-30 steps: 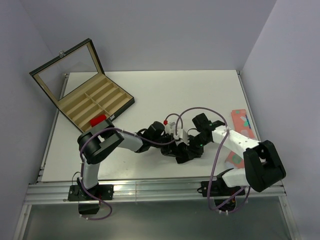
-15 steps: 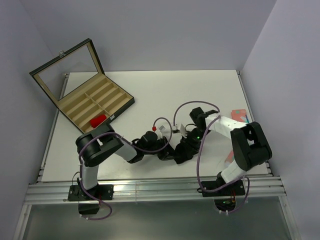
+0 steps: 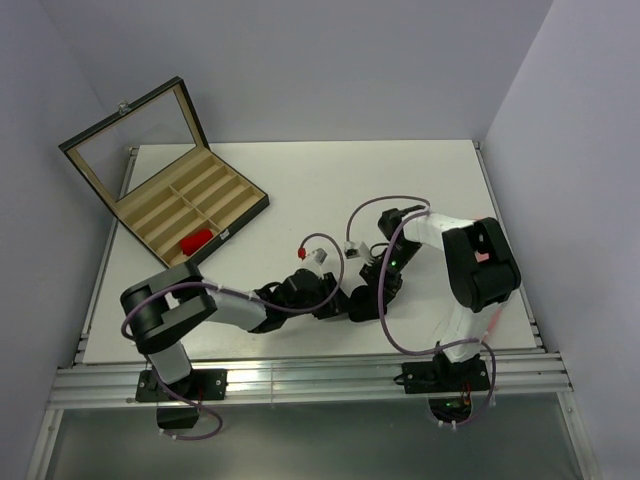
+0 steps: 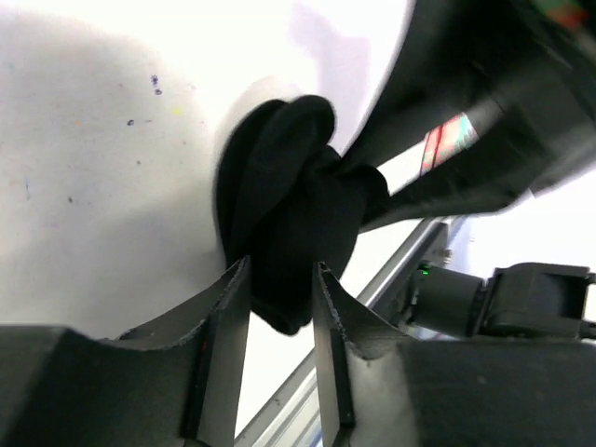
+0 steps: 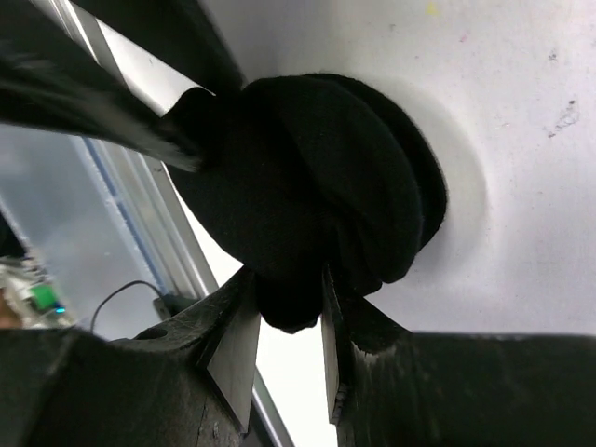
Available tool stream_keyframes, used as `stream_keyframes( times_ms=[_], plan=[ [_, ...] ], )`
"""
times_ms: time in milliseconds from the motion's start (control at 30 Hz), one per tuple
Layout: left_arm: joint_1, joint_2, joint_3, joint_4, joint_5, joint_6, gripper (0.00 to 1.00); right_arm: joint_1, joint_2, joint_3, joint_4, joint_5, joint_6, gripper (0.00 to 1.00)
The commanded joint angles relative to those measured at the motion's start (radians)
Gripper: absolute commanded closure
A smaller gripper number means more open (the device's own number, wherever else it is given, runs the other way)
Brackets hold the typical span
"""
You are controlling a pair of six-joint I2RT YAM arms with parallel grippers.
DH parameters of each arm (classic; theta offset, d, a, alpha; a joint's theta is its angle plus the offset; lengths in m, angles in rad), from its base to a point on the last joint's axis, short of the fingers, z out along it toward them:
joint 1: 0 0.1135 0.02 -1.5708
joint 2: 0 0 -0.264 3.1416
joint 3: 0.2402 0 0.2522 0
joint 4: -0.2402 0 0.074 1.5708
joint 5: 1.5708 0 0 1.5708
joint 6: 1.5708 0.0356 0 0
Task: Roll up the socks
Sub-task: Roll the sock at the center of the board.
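Near the front edge of the table [image 3: 300,190]: clamps the right tool [image 5: 291,279] on a bunched black sock [image 5: 317,177], fabric bulging past both fingers. Meets the same lump from the opposite side with the left tool [image 4: 279,270], fingers flanking it, fabric filling the gap; cannot tell whether pinched or loose. Farther back, at the left: red sock [image 3: 196,241] lying in a compartment at the near corner of the open box [image 3: 190,195].

Arm pair, table-mounted
Left arm [image 3: 226,303], right arm [image 3: 440,226]: white links, black joints, purple cables [image 3: 392,198]; left claw [image 4: 279,269], right claw [image 5: 287,277] black.
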Motion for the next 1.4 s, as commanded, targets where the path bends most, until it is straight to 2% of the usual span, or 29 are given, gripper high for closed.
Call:
stream_keyframes(
  times_ms=[0,233,433,633,767,1000,1367],
  plan=[
    [-0.036,-0.093,-0.007,-0.103,-0.169,0.163,0.63,-0.022,0.067,0.028,-0.006,0.106,-0.036,0.73],
    [-0.11,-0.152,0.008,-0.129,-0.336,0.439,0.59,-0.035,0.151,0.088,-0.05,0.109,-0.017,0.73],
    [-0.16,-0.173,0.013,-0.077,-0.341,0.698,0.55,-0.037,0.191,0.12,-0.076,0.117,0.001,0.73],
    [-0.159,-0.161,0.119,-0.15,-0.297,0.872,0.5,-0.038,0.224,0.137,-0.096,0.121,0.029,0.73],
    [-0.136,-0.116,0.194,-0.192,-0.138,0.93,0.49,-0.038,0.23,0.144,-0.097,0.123,0.046,0.73],
    [-0.075,-0.04,0.285,-0.293,0.033,0.981,0.49,-0.038,0.234,0.157,-0.098,0.127,0.067,0.73],
    [-0.016,-0.041,0.205,-0.2,0.142,0.94,0.48,-0.041,0.245,0.172,-0.11,0.12,0.084,0.73]
  ],
)
